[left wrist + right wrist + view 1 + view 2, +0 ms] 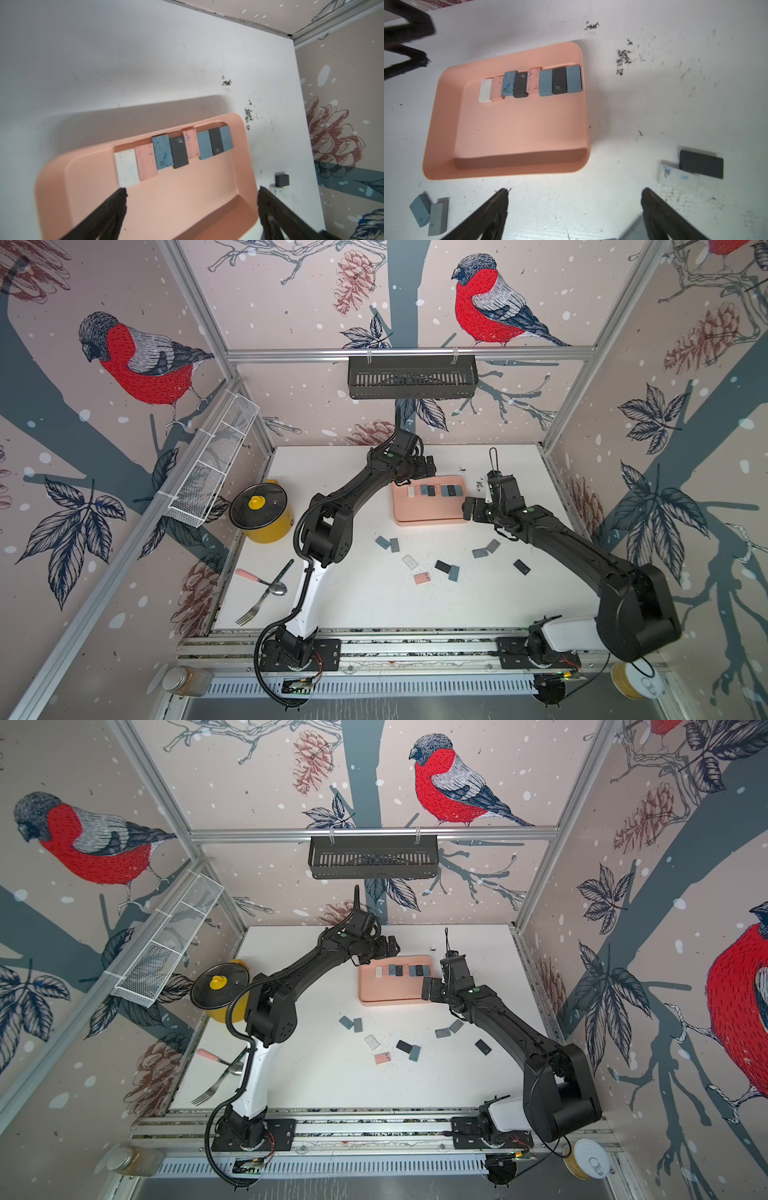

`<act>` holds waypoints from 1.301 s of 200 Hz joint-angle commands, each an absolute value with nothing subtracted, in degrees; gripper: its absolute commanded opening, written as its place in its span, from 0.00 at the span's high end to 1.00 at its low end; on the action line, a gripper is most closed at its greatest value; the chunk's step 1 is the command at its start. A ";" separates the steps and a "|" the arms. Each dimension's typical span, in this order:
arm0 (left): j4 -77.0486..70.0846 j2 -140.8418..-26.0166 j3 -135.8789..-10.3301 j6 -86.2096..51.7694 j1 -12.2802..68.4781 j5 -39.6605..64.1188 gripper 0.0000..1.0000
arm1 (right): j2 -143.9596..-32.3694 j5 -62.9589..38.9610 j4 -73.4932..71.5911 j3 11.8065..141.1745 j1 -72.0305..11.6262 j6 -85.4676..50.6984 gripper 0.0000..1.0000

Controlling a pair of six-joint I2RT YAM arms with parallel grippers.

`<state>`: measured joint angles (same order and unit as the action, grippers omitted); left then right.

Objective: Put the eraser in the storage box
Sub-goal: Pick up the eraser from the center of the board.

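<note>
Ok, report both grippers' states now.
Left gripper: open, empty, above the shallow salmon-pink plastic storage box.
Right gripper: open, empty, above the white table beside that box.

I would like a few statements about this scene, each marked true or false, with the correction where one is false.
1. The storage box holds a row of eight erasers. True.
2. The left gripper is shut on an eraser. False: its jaws stand open, empty, above the box.
3. The yellow pot has no lid. False: a dark lid covers it.
4. Loose erasers lie on the table outside the box. True.
5. The right gripper is open. True.
</note>
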<state>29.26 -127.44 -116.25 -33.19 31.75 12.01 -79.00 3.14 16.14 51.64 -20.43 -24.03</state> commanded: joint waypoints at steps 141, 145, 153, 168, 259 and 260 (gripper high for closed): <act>13.38 -82.59 -64.58 -36.05 33.48 6.80 0.03 | -82.41 13.75 23.20 41.78 -48.01 -41.38 0.01; 13.22 -82.05 -63.85 -36.04 33.49 6.96 0.03 | -82.54 13.86 23.29 41.61 -48.56 -41.93 0.01; 12.84 -81.19 -62.41 -36.28 33.47 7.41 0.03 | -82.85 14.06 23.29 41.27 -49.74 -42.88 0.01; 12.48 -80.02 -60.29 -36.47 33.44 8.03 0.03 | -83.23 14.56 23.24 40.81 -52.08 -44.67 0.01; 9.67 -77.26 -53.79 -37.39 33.48 9.40 0.03 | -82.27 16.32 23.90 36.65 -55.36 -50.06 0.10; 9.71 -77.26 -53.79 -37.37 33.48 9.40 0.03 | -82.22 16.33 23.90 36.65 -55.32 -50.04 0.11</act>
